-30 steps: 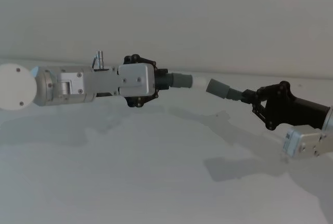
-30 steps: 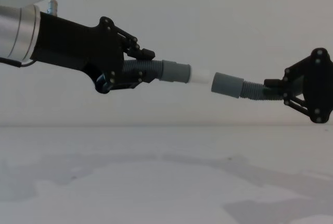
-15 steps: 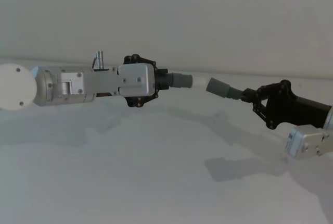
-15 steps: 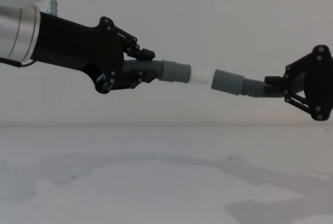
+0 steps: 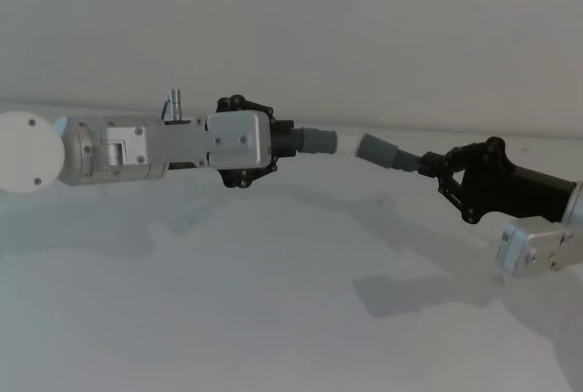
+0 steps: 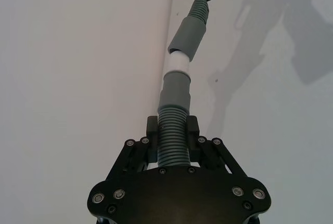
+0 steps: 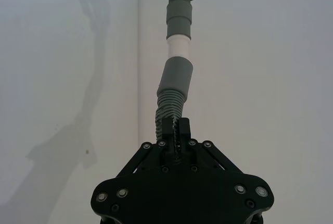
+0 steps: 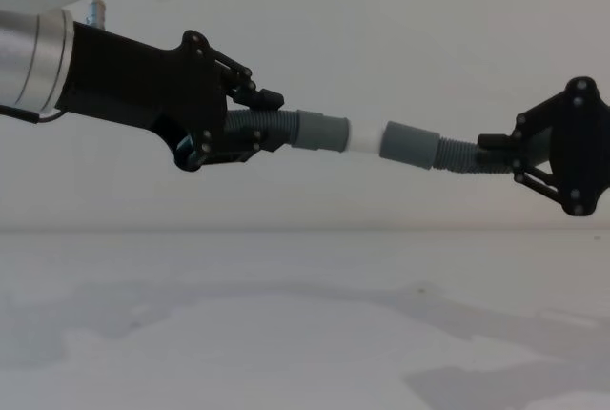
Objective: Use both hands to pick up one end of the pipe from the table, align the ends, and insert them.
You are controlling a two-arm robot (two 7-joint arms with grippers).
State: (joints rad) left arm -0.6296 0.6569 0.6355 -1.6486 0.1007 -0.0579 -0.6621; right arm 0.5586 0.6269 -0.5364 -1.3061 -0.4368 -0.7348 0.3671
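White table [image 8: 305,334] lay bare below both arms. Above it, the left gripper [image 8: 250,122] was clamped on one ribbed pipe piece [image 8: 262,128], the right gripper [image 8: 503,153] pinching the other [image 8: 456,156]. The white tip [image 8: 366,139] sat just at the mouth of the grey cuff [image 8: 410,144], so insertion looked begun. Next seemed a straight push together, the tilted right piece first brought into line, before the pale wall [image 8: 400,29].
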